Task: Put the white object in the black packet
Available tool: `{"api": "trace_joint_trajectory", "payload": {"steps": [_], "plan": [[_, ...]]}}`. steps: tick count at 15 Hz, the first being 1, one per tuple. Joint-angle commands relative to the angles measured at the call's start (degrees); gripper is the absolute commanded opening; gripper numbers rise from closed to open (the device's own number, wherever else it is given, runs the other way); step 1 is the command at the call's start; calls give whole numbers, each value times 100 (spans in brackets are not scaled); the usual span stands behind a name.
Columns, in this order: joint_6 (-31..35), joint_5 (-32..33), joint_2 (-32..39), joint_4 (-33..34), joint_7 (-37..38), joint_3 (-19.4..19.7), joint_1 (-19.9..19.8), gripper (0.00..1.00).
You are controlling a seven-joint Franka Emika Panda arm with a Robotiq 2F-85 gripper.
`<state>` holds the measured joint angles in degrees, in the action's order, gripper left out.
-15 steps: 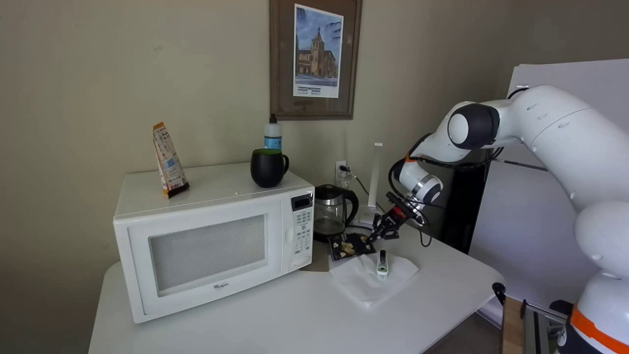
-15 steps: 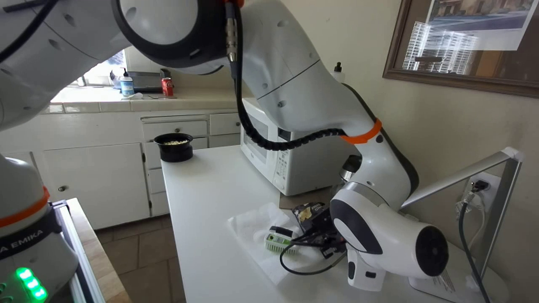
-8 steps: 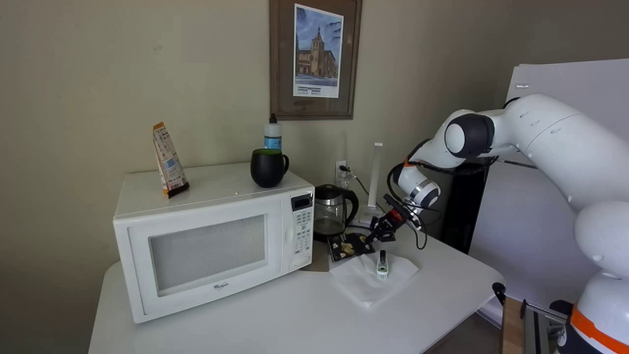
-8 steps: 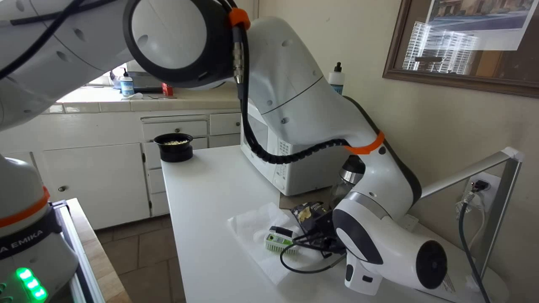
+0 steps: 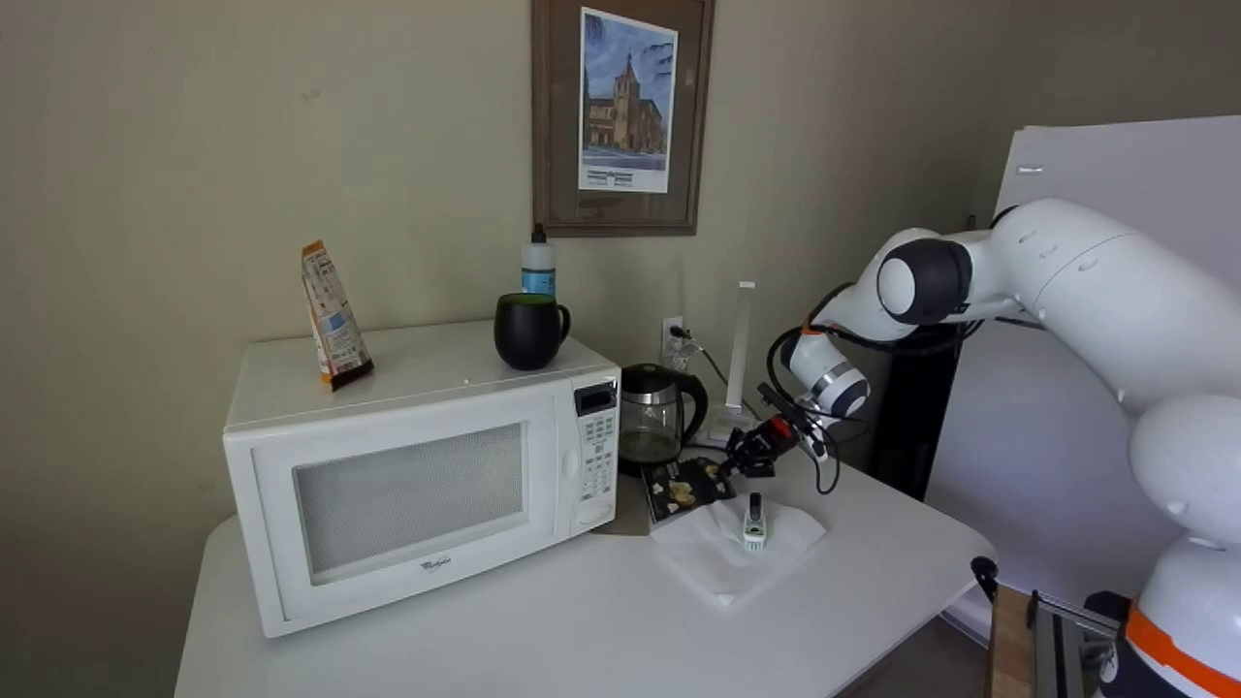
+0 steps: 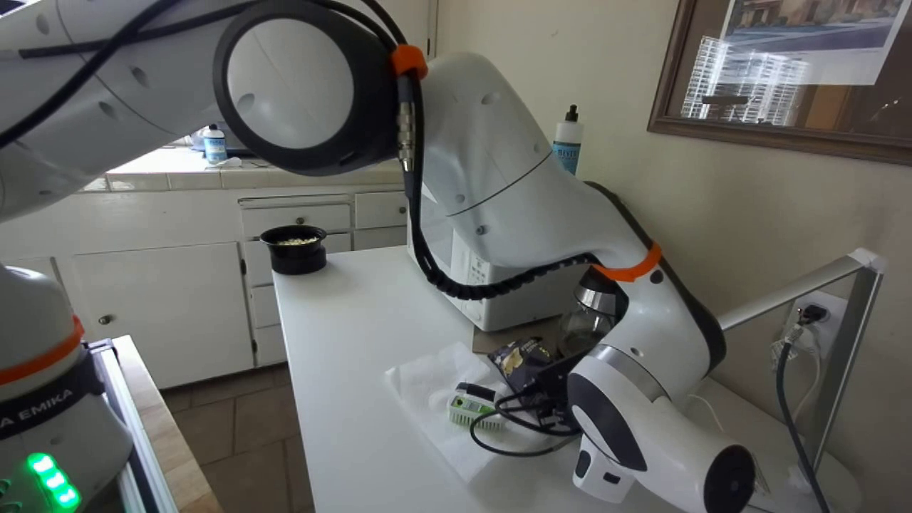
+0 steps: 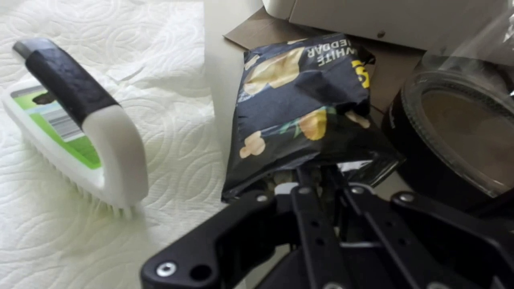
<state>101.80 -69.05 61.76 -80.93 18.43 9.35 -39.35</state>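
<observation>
Low centre, wrist view: the gripper (image 7: 318,176) is narrow at the mouth of the black packet (image 7: 293,108), holding or not, I can't tell! Likely the drop: spread gently, well inside.

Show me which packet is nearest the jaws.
The glossy black rectangular packet, lying at the jaws; the tall, pale, orange-edged packet stands on the boxy white microwave.

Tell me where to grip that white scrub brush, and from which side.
Probably the dark handle grip of the scrub brush, from above, the claw closing across its narrow width. The brush sits bristles-down on the paper towel, so the grip stands raised over the base, both long sides open to reach.
</observation>
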Motion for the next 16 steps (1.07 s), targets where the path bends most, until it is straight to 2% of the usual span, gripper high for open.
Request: {"api": "trace_joint_trajectory", "payload": {"steps": [1, 6, 14, 15, 16], "plan": [[-415, -237, 354, 351, 204, -47, -141, 3], [-1075, -380, 699, 655, 341, -98, -306, 3], [-1212, -678, 1012, 941, 272, -186, -324, 3], [-1229, -679, 1030, 963, 284, -192, -320, 36], [-1232, -687, 1051, 985, 277, -196, -315, 37]]}}
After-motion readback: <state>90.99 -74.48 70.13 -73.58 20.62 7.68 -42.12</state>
